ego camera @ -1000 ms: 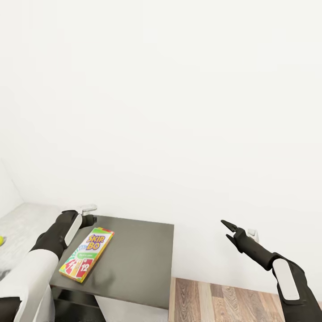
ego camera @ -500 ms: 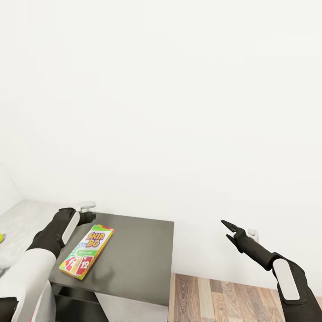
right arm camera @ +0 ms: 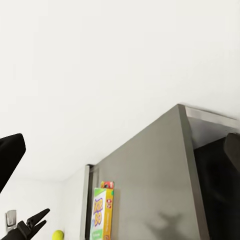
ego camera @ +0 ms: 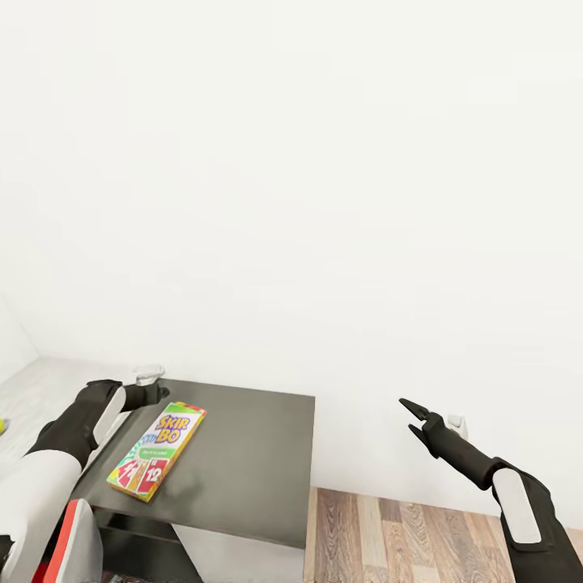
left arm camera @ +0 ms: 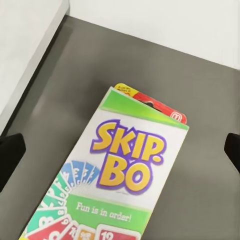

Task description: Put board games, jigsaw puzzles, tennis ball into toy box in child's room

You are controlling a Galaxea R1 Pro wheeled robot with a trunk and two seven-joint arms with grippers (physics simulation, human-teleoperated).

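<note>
The left tool [ego camera: 159, 394] has drawn back, spread, from one board game [ego camera: 157, 450]; right tool [ego camera: 411, 416] spread.

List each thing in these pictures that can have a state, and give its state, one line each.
Skip-Bo game box: closed, lying flat on the dark cabinet top.
Left gripper: open, above the box, not touching it.
Right gripper: open, empty, in the air beside the cabinet.
Tennis ball: resting on the pale table.

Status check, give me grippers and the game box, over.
Left gripper open, empty, beside the Skip-Bo board game. Box flat on dark cabinet top. Right gripper open, empty, off to the side. Nothing blocking.
</note>
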